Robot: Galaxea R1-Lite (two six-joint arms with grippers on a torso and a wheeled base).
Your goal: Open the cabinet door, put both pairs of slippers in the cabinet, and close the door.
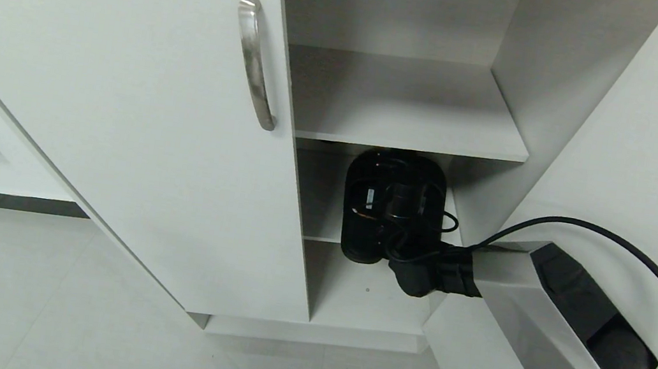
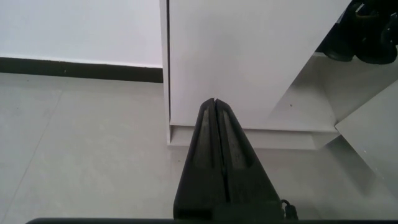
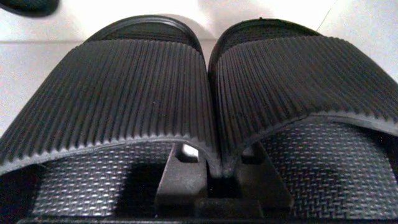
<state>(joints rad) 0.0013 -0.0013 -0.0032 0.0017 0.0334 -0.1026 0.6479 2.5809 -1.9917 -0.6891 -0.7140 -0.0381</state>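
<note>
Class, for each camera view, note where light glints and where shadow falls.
Head view: the metal handle glints along its curve, and shade gathers below the shelf around the black slippers. Right wrist view: light picks out the slippers' ribbed straps, with darkness underneath them. Left wrist view: a soft shadow runs along the foot of the cabinet.

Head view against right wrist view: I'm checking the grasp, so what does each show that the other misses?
Head view only: the cabinet door with its handle, the upper shelf, and the right arm extended into the cabinet. Right wrist view only: the ribbed straps up close, with the right hand pinching their two inner edges together. Both: the black slippers, side by side.
</note>
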